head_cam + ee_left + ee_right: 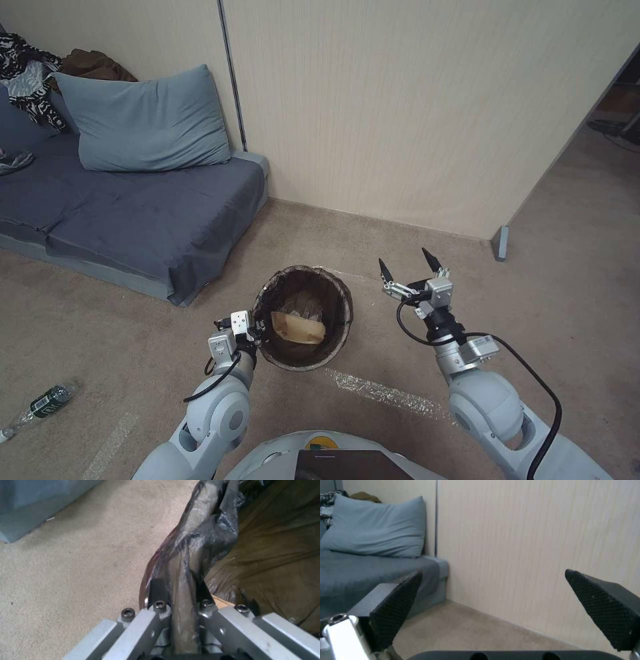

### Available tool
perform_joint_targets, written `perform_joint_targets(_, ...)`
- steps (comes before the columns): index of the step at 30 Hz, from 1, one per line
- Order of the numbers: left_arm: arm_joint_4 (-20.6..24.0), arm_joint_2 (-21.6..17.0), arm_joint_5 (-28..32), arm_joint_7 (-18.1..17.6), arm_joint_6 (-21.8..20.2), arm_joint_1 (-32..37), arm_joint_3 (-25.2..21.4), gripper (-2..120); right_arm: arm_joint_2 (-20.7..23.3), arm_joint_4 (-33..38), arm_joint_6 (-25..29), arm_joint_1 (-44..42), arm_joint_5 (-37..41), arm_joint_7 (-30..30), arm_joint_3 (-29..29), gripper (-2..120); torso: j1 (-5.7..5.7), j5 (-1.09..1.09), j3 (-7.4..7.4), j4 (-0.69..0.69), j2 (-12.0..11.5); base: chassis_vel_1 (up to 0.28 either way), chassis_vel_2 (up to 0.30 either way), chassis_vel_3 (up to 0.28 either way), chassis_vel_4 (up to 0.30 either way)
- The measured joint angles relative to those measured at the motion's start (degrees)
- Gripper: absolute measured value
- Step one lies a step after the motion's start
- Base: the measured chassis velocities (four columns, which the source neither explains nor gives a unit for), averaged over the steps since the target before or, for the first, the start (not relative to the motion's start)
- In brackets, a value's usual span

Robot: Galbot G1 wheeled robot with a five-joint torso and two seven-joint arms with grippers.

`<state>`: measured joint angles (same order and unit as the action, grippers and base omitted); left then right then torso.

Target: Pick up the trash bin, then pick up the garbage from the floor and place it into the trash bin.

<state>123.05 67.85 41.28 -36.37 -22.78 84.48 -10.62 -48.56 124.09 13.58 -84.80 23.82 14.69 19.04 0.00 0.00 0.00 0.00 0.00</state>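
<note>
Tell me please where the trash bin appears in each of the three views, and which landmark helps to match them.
Head view: trash bin stands on the carpet at lower centre, the left tool clamped on its rim.
Left wrist view: the bin's bag-covered rim rises from between the tool's fingers.
Right wrist view: the bin is absent; the open right tool faces the wall.
Shared landmark: the grey sofa, seen in all three.

dark brown liner on the trash bin [303,317], tan bag [298,327] inside, grey-blue sofa [133,213], beige carpet [373,233], green-labelled bottle [48,400].
</note>
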Motion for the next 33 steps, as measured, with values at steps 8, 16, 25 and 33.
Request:
perform_joint_targets(8,0.26,0.52,-0.24,0.01,0.25,0.55,-0.46,0,-4.37,-0.41,0.96,-3.75,-5.11,0.91,0.17,100,0.0,0.0,0.0,0.0,0.0,0.0,0.0,0.0,0.0)
perform_joint_targets(16,0.5,0.49,-2.0,0.0,0.13,1.1,-1.23,0,-6.84,-1.1,1.49,-5.43,-7.92,1.71,-0.18,100,0.0,0.0,0.0,0.0,0.0,0.0,0.0,0.0,0.0)
perform_joint_targets(25,0.47,0.38,-6.36,0.88,0.81,1.1,-1.68,0,-9.0,-1.41,1.48,-7.19,-10.59,2.47,0.16,100,0.0,0.0,0.0,0.0,0.0,0.0,0.0,0.0,0.0)
perform_joint_targets(33,0.78,0.31,-6.6,1.02,1.25,1.24,-1.68,0,-10.22,-1.24,0.98,-8.11,-11.37,2.66,0.69,100,0.0,0.0,0.0,0.0,0.0,0.0,0.0,0.0,0.0)
